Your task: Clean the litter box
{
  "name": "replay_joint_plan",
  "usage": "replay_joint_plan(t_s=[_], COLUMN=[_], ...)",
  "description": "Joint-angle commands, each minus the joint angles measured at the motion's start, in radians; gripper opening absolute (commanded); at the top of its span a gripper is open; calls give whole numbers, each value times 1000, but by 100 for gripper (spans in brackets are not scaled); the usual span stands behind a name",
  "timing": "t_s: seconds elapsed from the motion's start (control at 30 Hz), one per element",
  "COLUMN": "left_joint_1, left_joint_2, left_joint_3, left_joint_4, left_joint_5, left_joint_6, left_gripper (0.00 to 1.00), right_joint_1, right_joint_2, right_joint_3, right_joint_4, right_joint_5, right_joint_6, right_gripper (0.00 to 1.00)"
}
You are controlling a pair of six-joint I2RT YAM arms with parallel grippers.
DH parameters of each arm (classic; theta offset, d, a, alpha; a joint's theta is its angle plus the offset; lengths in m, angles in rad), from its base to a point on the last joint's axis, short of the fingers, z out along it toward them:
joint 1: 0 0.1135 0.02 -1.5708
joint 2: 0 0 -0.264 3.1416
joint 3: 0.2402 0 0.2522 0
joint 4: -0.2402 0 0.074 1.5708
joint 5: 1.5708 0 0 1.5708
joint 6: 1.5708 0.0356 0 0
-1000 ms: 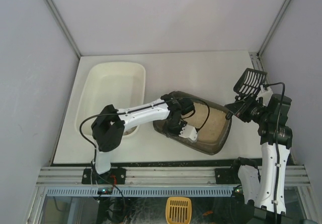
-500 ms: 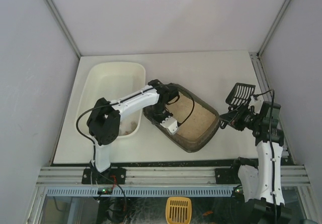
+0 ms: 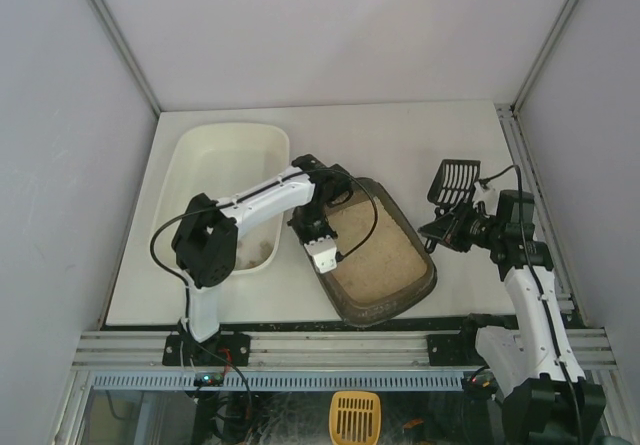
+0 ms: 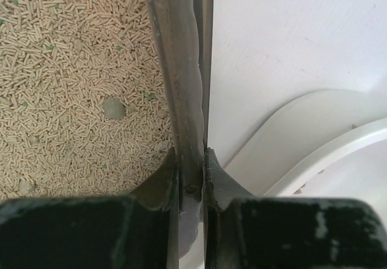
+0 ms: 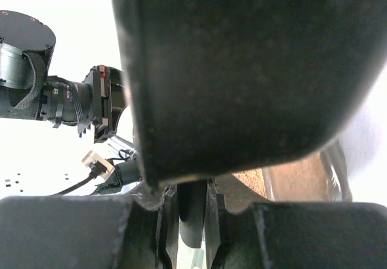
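Note:
The litter box [image 3: 385, 265] is a dark tray of beige litter [image 4: 72, 81], lying near the table's front edge. My left gripper [image 3: 320, 233] is shut on its left rim [image 4: 181, 69]; in the left wrist view the rim runs up from between the fingertips of the gripper [image 4: 191, 163]. A pale greenish clump [image 4: 113, 107] lies in the litter near that rim. My right gripper [image 3: 455, 229] is shut on the handle [image 5: 193, 217] of a black slotted scoop [image 3: 453, 180], held just right of the box, above the table. The scoop [image 5: 242, 69] fills most of the right wrist view.
A larger glossy white tray [image 3: 225, 170] stands at the back left, its corner [image 4: 338, 151] close beside the litter box. A yellow scoop [image 3: 355, 417] lies below the table's front rail. Grey walls enclose the table on three sides.
The left gripper has pulled and turned the litter box leftward and toward the front edge, so its long side runs more front to back. The right arm has carried the scoop left and lower, closer to the box.

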Motion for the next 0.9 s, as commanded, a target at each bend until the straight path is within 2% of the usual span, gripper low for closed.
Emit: replay_joint_plan(t_s=[0.0,0.27,0.43,0.57,0.63,0.73,0.77,0.8,0.87], left_joint_1=[-8,20,34,34,34,32,32,32,32], left_joint_2=[-66,24,64,58,45,32,30,27,15], left_joint_3=[127,207,241,206,169,152,156,164,181], left_joint_4=[22,106,146,192,268,332,344,353,359], left_joint_5=[75,93,115,139,136,126,125,129,138], left_joint_6=[178,237,254,218,179,115,87,60,15], left_gripper=[0,0,0,2,2,12,23,26,42], right_joint_1=[21,33,88,129,139,155,161,175,213], right_joint_2=[2,-4,11,29,45,61,64,68,78], right_joint_3=[13,8,-2,-2,-1,-2,-1,6,34], right_joint_4=[78,53,80,83,85,99,102,90,50], right_joint_5=[22,14,-9,5,6,0,9,37,89], right_joint_6=[13,-23,-23,-27,-25,-13,-5,-2,-6], right_gripper=[0,0,0,0,0,0,0,0,0])
